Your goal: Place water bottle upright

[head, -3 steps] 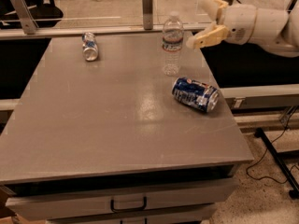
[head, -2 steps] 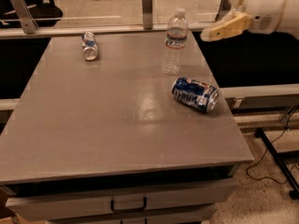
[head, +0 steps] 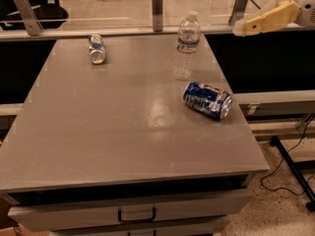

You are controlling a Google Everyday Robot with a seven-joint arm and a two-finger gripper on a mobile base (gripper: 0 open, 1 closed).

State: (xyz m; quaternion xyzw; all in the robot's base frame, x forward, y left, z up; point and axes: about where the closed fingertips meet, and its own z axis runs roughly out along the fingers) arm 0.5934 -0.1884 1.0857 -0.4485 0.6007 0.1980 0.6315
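The water bottle [head: 186,47], clear ribbed plastic with a white cap and a white-blue label edged in red, stands upright near the table's far right edge. My gripper [head: 239,28] is up at the top right, off the table's right side and apart from the bottle, with nothing in it. Its yellowish fingers [head: 266,18] point left toward the bottle.
A blue soda can [head: 207,100] lies on its side near the right edge of the grey table [head: 123,127]. A small silver-blue can [head: 97,48] lies at the far left. A glass rail with metal posts [head: 157,1] runs behind. A drawer handle [head: 135,216] is below.
My gripper has drawn back to the right and upward, away from the bottle. The bottle stays standing upright in its place. The cans have not moved.
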